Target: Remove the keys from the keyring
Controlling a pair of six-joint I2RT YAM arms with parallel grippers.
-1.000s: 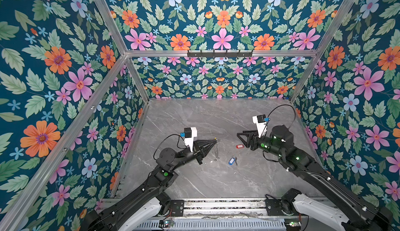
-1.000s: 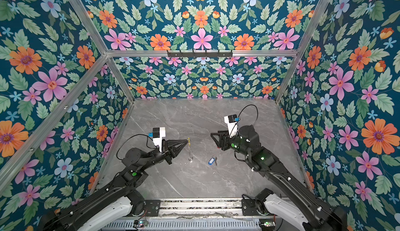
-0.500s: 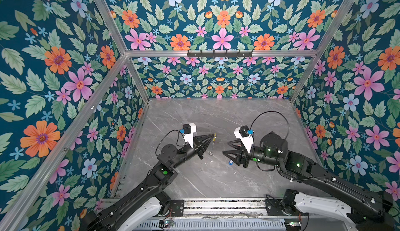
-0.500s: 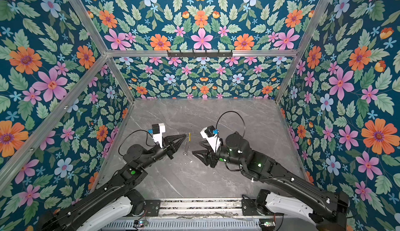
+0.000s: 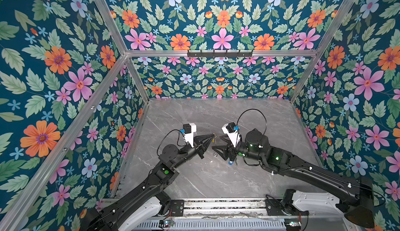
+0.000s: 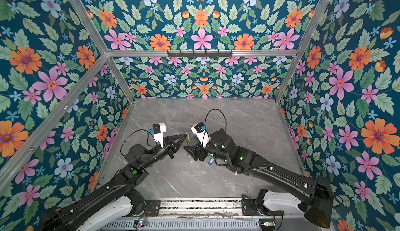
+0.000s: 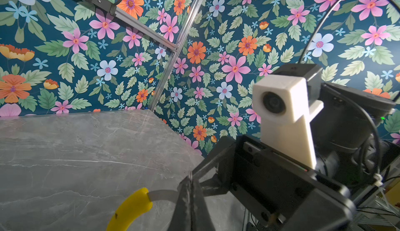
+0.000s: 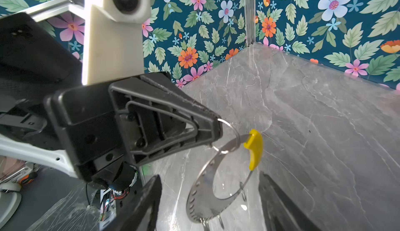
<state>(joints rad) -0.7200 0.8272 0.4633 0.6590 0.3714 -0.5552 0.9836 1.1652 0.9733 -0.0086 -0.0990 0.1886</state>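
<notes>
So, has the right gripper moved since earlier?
Yes. The right gripper moved left, away from the right wall; its tips now lie left of the blue-tagged key.

Bright, even; close foreground perhaps soft

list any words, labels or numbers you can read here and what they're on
None can be read.
The blue tag is too small to show any writing.
The keyring, its yellow sleeve and the white camera mount show no print.
</notes>
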